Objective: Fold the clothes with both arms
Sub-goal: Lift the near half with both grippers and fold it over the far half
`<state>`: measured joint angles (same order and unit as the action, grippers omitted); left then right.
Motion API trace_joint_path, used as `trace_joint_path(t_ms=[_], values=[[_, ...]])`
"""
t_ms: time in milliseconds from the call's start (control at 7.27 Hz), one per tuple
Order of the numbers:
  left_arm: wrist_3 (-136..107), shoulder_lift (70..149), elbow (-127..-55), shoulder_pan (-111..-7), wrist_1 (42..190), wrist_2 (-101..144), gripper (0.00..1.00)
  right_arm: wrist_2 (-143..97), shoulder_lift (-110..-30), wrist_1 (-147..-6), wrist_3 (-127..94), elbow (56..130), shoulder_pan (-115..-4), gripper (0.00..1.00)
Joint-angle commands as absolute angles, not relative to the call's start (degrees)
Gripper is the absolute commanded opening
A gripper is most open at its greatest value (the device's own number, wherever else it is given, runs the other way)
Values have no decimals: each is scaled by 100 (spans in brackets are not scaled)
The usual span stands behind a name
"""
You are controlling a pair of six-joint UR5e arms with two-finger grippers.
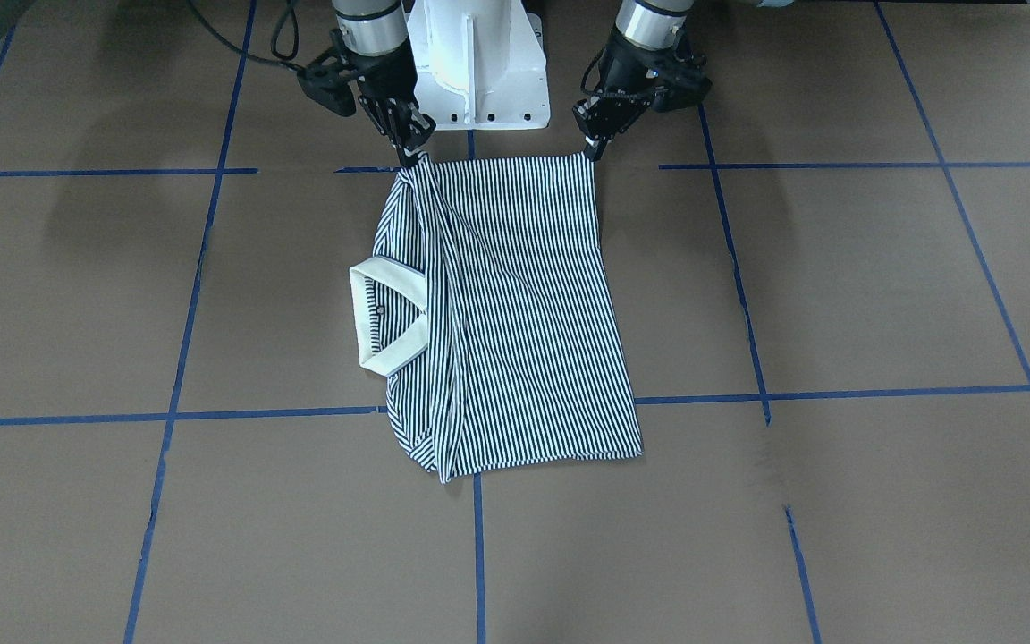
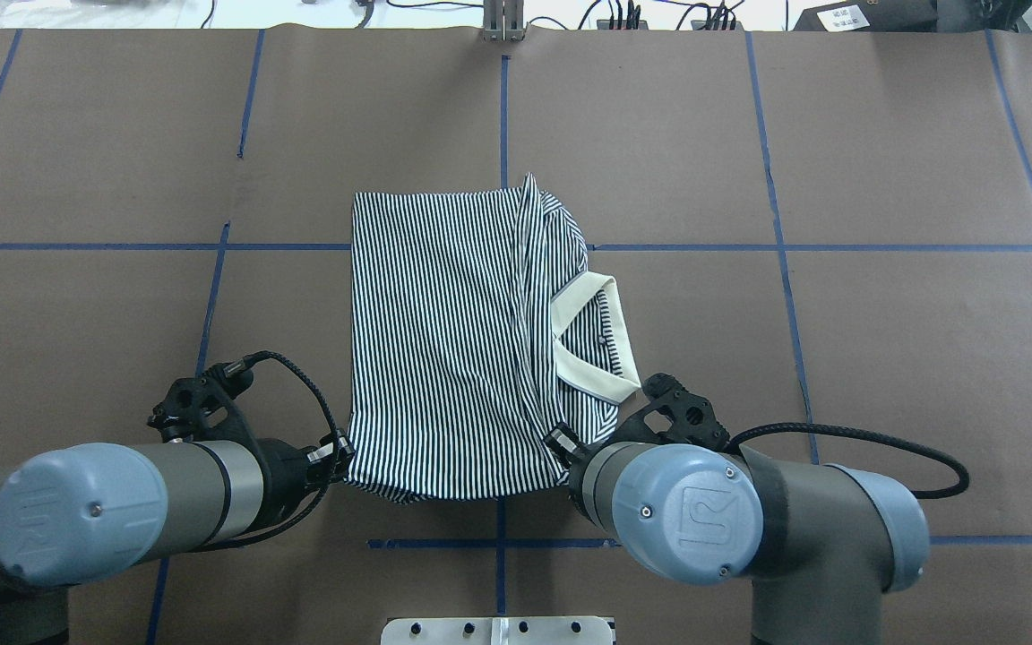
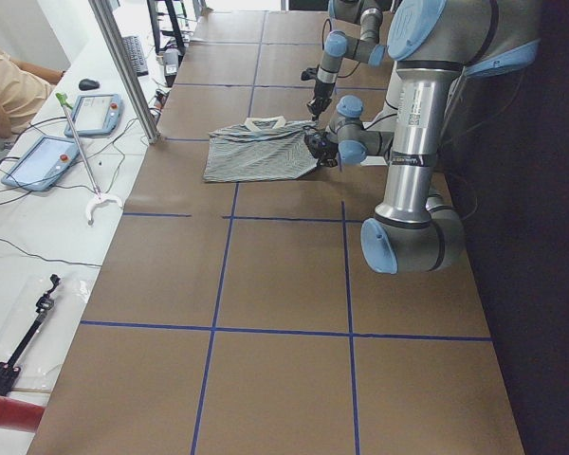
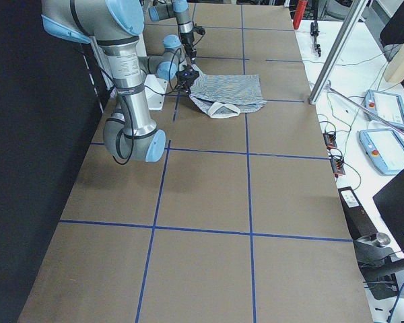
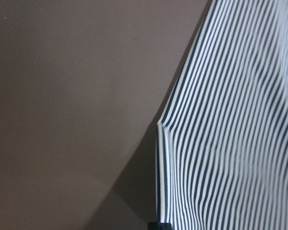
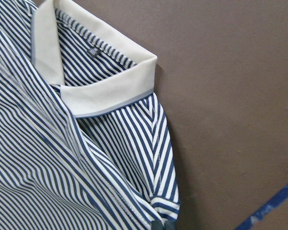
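The striped polo shirt [image 1: 515, 313] lies folded lengthwise on the brown table, with its cream collar [image 1: 385, 313] toward the robot's right. My left gripper [image 1: 594, 148] is shut on the near corner of the shirt on its side. My right gripper [image 1: 412, 154] is shut on the other near corner, close to the collar [image 2: 592, 345]. The near edge of the shirt [image 2: 444, 340] runs taut between the two grippers. The left wrist view shows that corner of the shirt [image 5: 230, 143] raised and casting a shadow. In the right wrist view the collar [image 6: 110, 91] lies above the pinched sleeve edge.
The white pedestal base [image 1: 479, 63] stands right behind the grippers. Blue tape lines [image 1: 747, 394] grid the table. At the far side a metal post [image 3: 123, 66] rises beside a bench with tablets [image 3: 52, 152], cables and a seated person [image 3: 5, 90].
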<state>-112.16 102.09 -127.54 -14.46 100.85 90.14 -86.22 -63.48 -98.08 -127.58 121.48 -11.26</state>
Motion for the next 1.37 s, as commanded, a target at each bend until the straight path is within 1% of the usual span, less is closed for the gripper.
trace_joint_path(t_ms=[0,137,275,412,550,687,962,1100,1237], values=[[-11032,10545,-12712,-1929,9791,9123,0,-8560,-5944,-10311,-12248,12088,-1752,0],[-10621,10938,-12387,-2369,9808,9140,0,-8595,-5593,-10266,-11878,11667,-2228,0],[-10487,11290,-11940,-2747,9835,9141,0,-8700,-5390,-9831,-11796,11219,-2528,0],[-10163,11485,-11561,-3108,9852,9141,0,-8884,-5040,-9235,-11725,10353,-2862,0],[-9890,11557,-11140,-3320,10087,9141,0,-9042,-4679,-8846,-11612,9588,-3057,0],[-9844,11619,-10649,-3427,10594,9132,0,-9096,-4380,-8624,-11445,8988,-3224,0],[-9835,11907,-9621,-3550,11405,9114,0,-9473,-4114,-8195,-11050,8213,-3514,0],[-9661,12083,-9032,-3742,11765,9114,0,-9475,-3948,-7495,-10987,7522,-3603,0],[-9355,12276,-8304,-3892,12291,9079,0,-9588,-3607,-6818,-10873,6549,-3769,0]])
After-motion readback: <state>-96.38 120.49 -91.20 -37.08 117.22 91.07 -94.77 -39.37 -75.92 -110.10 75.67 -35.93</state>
